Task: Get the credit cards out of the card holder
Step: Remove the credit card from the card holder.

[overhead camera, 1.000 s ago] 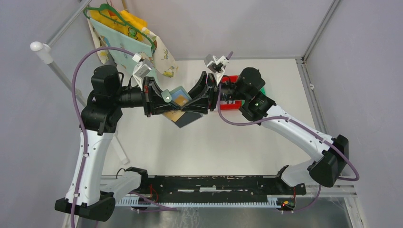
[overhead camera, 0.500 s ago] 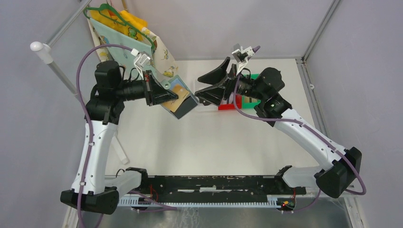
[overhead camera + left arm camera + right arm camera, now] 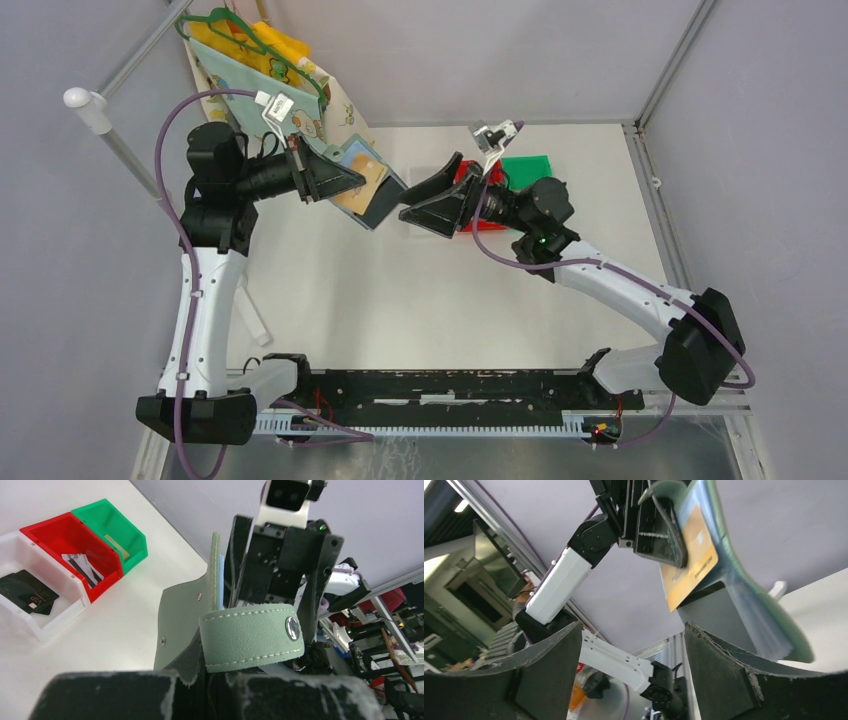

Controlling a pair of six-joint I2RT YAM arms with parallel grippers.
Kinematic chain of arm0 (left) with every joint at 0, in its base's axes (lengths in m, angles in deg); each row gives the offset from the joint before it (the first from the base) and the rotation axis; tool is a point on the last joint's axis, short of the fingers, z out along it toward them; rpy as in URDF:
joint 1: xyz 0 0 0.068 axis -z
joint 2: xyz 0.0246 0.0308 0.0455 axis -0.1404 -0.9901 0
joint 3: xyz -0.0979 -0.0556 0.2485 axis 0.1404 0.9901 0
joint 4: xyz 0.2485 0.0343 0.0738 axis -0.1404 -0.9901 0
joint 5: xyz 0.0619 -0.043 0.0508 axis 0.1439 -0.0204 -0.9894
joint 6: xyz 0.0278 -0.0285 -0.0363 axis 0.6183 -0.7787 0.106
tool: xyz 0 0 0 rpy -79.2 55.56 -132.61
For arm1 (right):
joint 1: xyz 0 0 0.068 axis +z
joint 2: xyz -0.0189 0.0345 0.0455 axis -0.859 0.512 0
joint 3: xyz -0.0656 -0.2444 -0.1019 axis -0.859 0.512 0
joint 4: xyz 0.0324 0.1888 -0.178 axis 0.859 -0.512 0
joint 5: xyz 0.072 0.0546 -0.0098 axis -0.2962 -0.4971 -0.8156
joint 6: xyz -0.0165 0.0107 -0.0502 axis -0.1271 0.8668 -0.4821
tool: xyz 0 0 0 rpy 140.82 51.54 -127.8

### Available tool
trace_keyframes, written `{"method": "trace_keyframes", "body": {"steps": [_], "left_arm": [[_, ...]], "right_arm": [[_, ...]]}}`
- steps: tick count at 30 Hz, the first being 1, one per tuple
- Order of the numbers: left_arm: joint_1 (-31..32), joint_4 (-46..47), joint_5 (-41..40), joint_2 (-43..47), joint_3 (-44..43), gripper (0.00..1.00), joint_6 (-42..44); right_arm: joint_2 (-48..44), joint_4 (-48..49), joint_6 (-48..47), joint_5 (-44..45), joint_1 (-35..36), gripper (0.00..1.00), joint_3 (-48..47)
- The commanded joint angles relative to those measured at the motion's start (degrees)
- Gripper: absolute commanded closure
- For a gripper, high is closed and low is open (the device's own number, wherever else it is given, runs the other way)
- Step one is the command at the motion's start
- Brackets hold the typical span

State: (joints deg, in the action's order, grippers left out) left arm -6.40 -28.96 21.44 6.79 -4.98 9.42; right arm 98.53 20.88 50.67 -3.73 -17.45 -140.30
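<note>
My left gripper (image 3: 345, 185) is shut on the grey-green card holder (image 3: 372, 190) and holds it open in the air above the table's back left. A tan credit card (image 3: 362, 180) shows in its pocket. In the right wrist view that card (image 3: 689, 565) sticks out of the holder (image 3: 744, 605). My right gripper (image 3: 425, 205) is open and empty, just right of the holder and apart from it. In the left wrist view the holder's strap (image 3: 250, 637) fills the middle above my left gripper (image 3: 215, 680). My right gripper (image 3: 631, 665) is to the right of the card.
Three small bins stand at the back right: white (image 3: 50, 625) with black cards (image 3: 27, 597), red (image 3: 47, 532) with a card (image 3: 82, 565), green (image 3: 137, 535) with a tan card (image 3: 117, 547). A bag on a green hanger (image 3: 250, 60) hangs at the back left.
My right gripper let go at the holder, pulled away to the right open, then came back lower and closer. My left gripper moved the holder back.
</note>
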Motion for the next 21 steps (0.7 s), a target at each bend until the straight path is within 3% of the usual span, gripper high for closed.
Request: {"method": "trace_keyframes", "body": {"steps": [1, 6, 21], "left_arm": [[-0.33, 7.83, 1.86, 0.60, -0.02, 0.98, -7.79], [-0.38, 9.61, 2.48, 1.08, 0.58, 0.98, -10.52], [-0.35, 13.49, 3.42, 1.82, 2.52, 0.98, -16.10]], "right_arm": [[2.55, 15.27, 9.80, 1.92, 2.19, 0.21, 1.27], [7.34, 22.02, 15.05, 2.26, 3.82, 0.25, 0.12], [15.00, 24.95, 17.02, 5.19, 6.20, 0.31, -5.25]]}}
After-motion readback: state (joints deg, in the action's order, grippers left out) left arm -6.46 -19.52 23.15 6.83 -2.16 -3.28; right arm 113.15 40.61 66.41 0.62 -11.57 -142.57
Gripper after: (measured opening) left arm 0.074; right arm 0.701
